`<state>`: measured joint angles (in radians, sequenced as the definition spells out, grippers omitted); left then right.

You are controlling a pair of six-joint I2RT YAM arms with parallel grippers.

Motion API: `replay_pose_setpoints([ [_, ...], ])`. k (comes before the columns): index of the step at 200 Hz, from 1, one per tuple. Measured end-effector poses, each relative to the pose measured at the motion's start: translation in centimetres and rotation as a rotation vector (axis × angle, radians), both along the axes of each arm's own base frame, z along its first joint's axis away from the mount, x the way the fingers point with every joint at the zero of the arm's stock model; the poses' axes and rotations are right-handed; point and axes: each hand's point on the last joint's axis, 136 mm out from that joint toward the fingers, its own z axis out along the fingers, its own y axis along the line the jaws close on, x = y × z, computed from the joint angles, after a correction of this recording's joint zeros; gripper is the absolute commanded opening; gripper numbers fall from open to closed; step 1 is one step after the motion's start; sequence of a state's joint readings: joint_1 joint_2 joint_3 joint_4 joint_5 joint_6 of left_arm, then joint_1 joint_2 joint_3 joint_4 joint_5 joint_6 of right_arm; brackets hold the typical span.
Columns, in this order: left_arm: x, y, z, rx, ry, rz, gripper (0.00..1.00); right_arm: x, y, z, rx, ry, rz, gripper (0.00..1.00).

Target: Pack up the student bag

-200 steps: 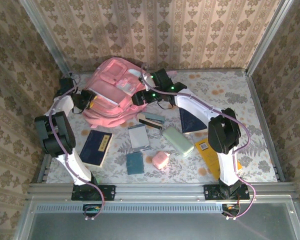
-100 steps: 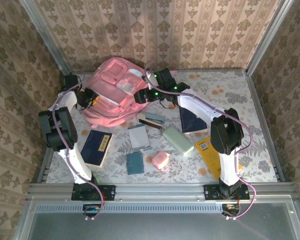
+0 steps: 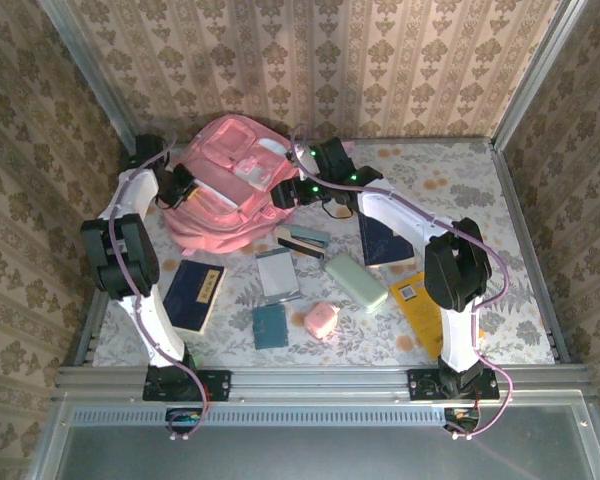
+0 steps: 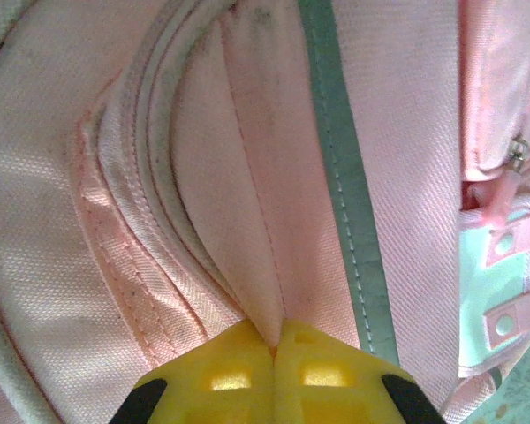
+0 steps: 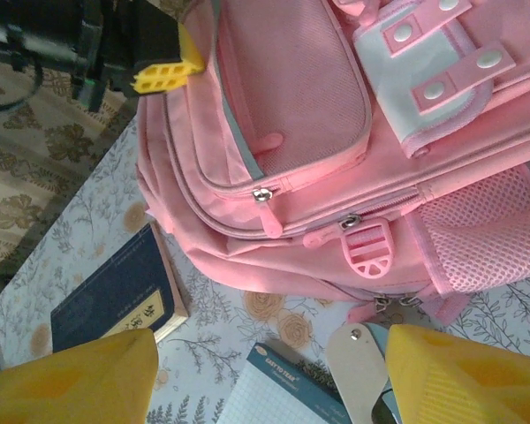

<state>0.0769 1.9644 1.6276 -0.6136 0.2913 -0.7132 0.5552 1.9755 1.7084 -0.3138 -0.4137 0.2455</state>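
Left wrist: yellow fingers (image 4: 219, 382) pinch the woven pink student bag (image 4: 406, 177).

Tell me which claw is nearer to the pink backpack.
Left. The left claw is shut on a fold of the pink backpack at its left side; the right claw hangs open off its right side, not touching.

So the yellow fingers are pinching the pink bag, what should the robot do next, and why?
Probably lift that pinch gently. The left gripper is shut on a fold of the student bag, the right gripper hangs open and empty near the bag's front, and the blue book lies unpacked on the table. Pulling the fold up may spread the bag for packing.
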Motion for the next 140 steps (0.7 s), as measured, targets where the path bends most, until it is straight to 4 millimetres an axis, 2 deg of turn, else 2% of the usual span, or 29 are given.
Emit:
replay_pose_setpoints([
  [20, 0.1, -0.5, 1.7, 0.035, -0.019, -0.009, 0.0, 0.7, -0.7, 0.3, -0.003, -0.004, -0.024, 0.7],
  [42, 0.7, -1.0, 4.2, 0.059, -0.062, -0.014, 0.0, 2.1, -1.9, 1.7, 0.01, -0.02, -0.064, 0.7],
  [57, 1.4, -1.3, 6.4, 0.075, -0.103, -0.022, 0.0, 2.8, -2.6, 2.3, 0.014, -0.032, -0.087, 0.71],
  [92, 3.4, -2.7, 13.2, 0.098, -0.258, -0.061, 0.0, 3.5, -4.0, 1.7, -0.007, -0.025, -0.131, 0.73],
  [120, 5.1, -5.6, 18.2, 0.121, -0.406, -0.145, 0.0, 3.1, -5.1, 0.5, -0.02, 0.005, -0.152, 0.77],
  [140, 5.7, -8.7, 20.3, 0.131, -0.474, -0.229, 0.0, 2.5, -5.7, 0.1, 0.002, 0.031, -0.159, 0.79],
])
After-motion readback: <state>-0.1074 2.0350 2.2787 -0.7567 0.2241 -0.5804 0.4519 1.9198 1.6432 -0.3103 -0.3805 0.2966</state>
